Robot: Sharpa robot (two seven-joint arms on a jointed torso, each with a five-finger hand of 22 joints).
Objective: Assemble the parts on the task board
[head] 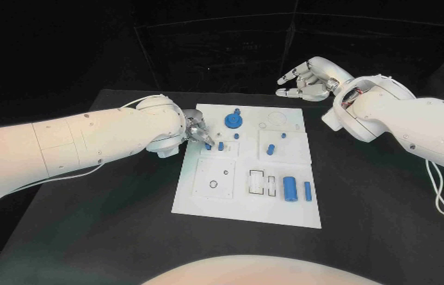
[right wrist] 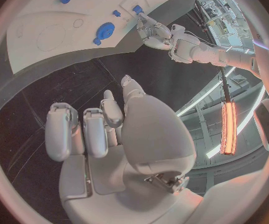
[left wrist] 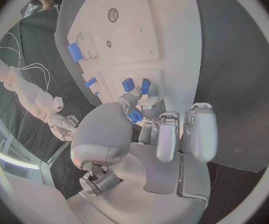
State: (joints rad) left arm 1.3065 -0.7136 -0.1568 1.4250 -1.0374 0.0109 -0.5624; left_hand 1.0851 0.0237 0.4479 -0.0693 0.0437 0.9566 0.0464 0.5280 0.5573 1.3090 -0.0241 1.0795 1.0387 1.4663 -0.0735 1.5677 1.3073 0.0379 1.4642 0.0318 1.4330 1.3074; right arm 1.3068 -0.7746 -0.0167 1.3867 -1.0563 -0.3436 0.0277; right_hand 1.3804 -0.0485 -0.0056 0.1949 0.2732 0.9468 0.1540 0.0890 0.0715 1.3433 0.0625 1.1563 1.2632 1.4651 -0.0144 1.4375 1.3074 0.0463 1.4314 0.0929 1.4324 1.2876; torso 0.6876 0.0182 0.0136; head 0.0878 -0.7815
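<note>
The white task board (head: 208, 198) lies in the middle of the black table. My left hand (head: 196, 131) reaches over its left edge and pinches a small blue part (left wrist: 134, 115) between thumb and a finger. Just beyond its fingertips one small blue peg stands in an oblong plate. A round blue gear (head: 234, 119) sits at the board's far edge, with a short blue pin (head: 238, 135) next to it. My right hand (head: 305, 79) hangs raised beyond the board's far right corner, fingers apart and loosely bent, holding nothing.
On the board's right half lie a blue peg (head: 271, 149), a larger blue cylinder (head: 289, 188) and a thin blue pin (head: 308, 192). A small black ring (head: 213, 183) lies on the near-left plate. White cables trail off both arms at the table's sides.
</note>
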